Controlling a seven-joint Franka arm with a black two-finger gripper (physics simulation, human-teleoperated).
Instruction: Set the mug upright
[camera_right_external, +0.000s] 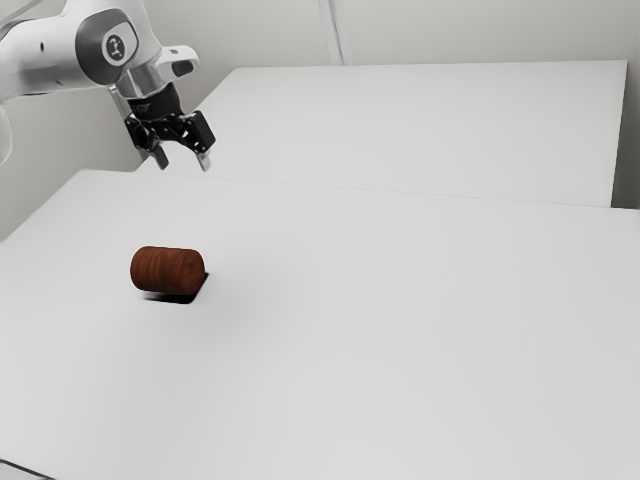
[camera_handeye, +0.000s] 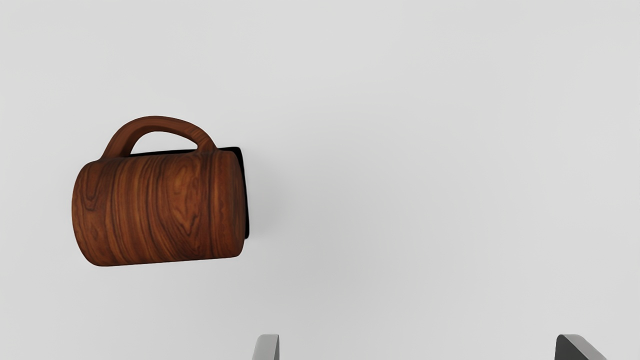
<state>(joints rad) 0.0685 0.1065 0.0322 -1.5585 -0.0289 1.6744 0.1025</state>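
One mug (camera_right_external: 167, 270) on its side, exterior view's 9 o'clock | gripper (camera_right_external: 184, 162) towards its 12 o'clock, jaws apart, empty | risk: off-centre push could roll its round body; handle (camera_handeye: 155, 123) could snag a finger, twisting the grasp

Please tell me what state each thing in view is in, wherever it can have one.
Mug: lying on its side on the table, not upright.
Mug's handle: sticking out from the mug's side, ungripped.
Gripper: open, empty, raised above the table.
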